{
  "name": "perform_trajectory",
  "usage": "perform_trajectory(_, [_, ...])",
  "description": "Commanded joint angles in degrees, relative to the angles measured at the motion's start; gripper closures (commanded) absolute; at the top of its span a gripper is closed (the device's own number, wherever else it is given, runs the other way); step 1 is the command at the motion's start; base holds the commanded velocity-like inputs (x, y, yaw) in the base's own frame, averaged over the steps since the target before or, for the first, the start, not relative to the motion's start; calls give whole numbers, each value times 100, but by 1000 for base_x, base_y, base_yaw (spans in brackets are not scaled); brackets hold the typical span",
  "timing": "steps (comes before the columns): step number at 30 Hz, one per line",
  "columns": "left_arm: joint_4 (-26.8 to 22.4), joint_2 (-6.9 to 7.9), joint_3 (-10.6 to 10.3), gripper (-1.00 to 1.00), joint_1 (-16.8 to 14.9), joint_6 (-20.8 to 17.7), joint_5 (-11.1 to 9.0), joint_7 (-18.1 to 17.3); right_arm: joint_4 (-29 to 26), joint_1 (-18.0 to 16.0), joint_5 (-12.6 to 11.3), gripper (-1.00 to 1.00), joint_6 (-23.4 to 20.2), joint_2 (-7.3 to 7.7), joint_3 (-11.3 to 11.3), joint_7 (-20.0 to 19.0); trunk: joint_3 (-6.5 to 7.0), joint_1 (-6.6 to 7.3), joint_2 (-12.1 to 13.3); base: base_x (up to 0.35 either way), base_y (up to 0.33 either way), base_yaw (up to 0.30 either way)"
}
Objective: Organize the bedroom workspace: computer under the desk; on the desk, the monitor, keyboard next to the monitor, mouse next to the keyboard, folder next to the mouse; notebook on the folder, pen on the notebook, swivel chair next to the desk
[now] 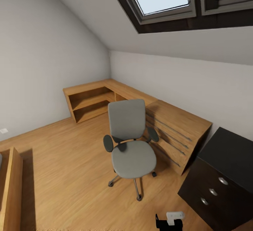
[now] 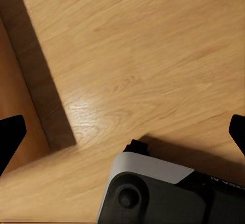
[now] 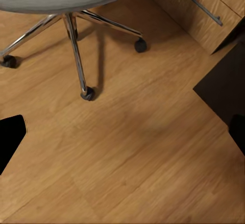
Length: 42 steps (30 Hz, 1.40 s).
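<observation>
The grey swivel chair (image 1: 131, 143) stands in the middle of the wood floor, its back toward the wall and its seat bare. At the right, the desk (image 1: 228, 153) shows a black top and black drawers with round silver knobs. The right wrist view looks down on the chair's chrome star base (image 3: 76, 35) and a dark corner of the desk (image 3: 224, 86). My right gripper (image 3: 122, 134) hangs open over bare floor, and my left gripper (image 2: 122, 137) is open above the floor too. The monitor, keyboard, mouse, computer, folder, notebook and pen are out of view.
A light-wood dresser (image 1: 175, 132) with long bar handles stands between chair and desk. A low L-shaped wooden shelf (image 1: 91, 101) fills the far corner. Wooden furniture (image 1: 10, 185) sits at the near left. My grey base (image 2: 153, 193) is below the left gripper. The ceiling slopes, with skylights.
</observation>
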State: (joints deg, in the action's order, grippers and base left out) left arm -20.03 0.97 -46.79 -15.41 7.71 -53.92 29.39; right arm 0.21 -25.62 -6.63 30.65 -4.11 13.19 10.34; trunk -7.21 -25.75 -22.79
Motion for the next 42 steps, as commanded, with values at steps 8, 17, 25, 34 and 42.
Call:
perform_trajectory(8, [15,-9,-41,-100,-6,28,-62,-52,5,-5,-58,-100,20,-2,52,12,-54,-3,-12,0,0,242])
perform_trajectory(17, [16,-10,-41,-100,-6,28,-58,-59,5,-7,-52,-100,33,-2,60,12,-102,-3,-12,0,0,241])
perform_trajectory(25, [16,-14,-41,-100,-6,88,-56,-59,5,-4,-49,-100,37,-2,61,12,-145,-3,-12,28,0,237])
perform_trajectory(34, [16,-17,-41,-100,-6,307,-46,-62,5,-6,-49,-100,37,-2,61,12,-193,-3,-12,244,0,236])
perform_trajectory(42, [16,-18,-41,-100,-6,333,-48,-58,5,-6,-49,-100,37,-2,61,12,-236,-3,-12,88,0,235])
